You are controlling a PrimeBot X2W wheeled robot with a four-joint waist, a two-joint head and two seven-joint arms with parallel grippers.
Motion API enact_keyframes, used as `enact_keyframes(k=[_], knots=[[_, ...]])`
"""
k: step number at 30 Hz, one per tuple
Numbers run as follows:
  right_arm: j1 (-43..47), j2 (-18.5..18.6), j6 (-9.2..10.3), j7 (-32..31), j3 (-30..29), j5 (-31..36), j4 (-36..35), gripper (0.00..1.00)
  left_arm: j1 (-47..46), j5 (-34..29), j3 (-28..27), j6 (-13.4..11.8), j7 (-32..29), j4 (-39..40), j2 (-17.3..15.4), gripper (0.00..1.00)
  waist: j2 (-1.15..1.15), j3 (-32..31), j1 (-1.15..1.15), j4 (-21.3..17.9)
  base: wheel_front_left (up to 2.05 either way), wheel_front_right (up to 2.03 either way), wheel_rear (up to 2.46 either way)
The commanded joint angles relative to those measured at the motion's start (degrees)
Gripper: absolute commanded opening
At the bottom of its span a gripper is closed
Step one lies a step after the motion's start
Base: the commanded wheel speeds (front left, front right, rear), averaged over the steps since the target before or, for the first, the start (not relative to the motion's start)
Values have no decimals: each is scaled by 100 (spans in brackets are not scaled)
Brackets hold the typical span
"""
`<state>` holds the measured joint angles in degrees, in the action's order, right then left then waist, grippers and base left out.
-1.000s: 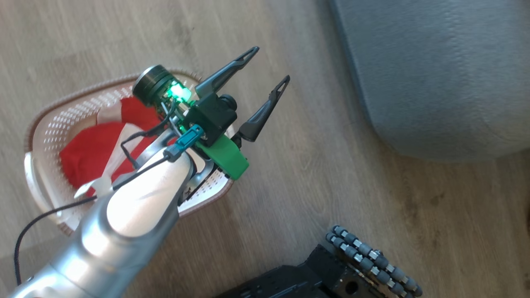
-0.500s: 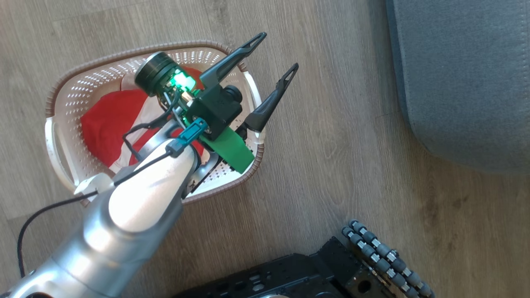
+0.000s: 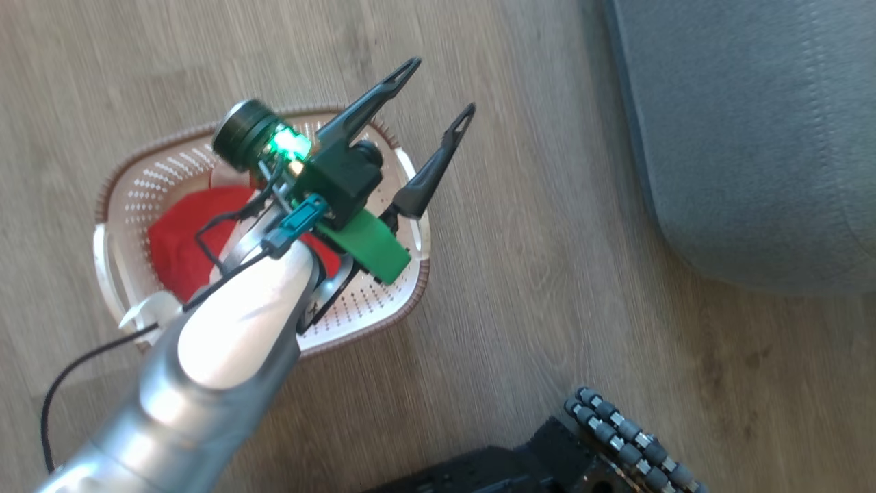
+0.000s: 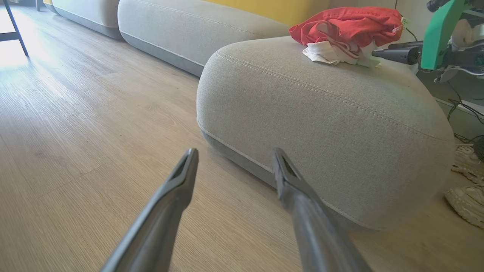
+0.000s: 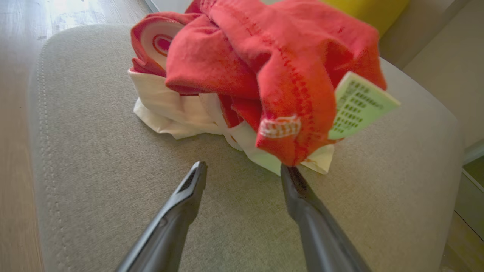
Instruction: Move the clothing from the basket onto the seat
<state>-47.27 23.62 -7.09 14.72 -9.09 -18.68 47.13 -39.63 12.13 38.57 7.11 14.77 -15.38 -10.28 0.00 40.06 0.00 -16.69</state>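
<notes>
In the head view I am holding my left hand [image 3: 439,89] above the basket [image 3: 147,188], fingers spread wide and gripping nothing. A red garment [image 3: 178,239] is lying inside the basket, partly hidden under my forearm. The left wrist view is showing what the head view is not: a heap of clothing [image 4: 346,32], red over white, is sitting on top of the seat [image 4: 302,124]. In the right wrist view my right hand [image 5: 244,168] is hovering low over the seat, fingers apart and empty. One tip is right at the heap's red hem, where a pale tag [image 5: 359,105] is sticking out. Bare floor [image 3: 534,239] is lying open between the basket and the seat's rounded edge. Pale shoes [image 4: 467,196] are sitting on the floor by the seat.
</notes>
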Motion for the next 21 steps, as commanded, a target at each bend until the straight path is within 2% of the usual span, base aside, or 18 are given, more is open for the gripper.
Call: enact_keyframes(k=[1,6,14,21], knots=[[276,148,-40,28,141,-95,-283,100,130,47,-202,24,23,148,16,100,0,-186,0,-12,0,0,0],[845,90,-40,28,406,-363,-1089,100,355,73,-464,26,23,111,140,100,0,-613,0,92,0,0,0],[1439,-9,-40,28,945,-430,-2327,100,833,99,-1076,26,23,55,374,100,0,-1349,0,514,0,0,0],[1746,-177,-40,28,1565,-488,-2890,100,1268,54,-1769,22,23,-3,491,100,0,-1984,0,968,0,0,0]])
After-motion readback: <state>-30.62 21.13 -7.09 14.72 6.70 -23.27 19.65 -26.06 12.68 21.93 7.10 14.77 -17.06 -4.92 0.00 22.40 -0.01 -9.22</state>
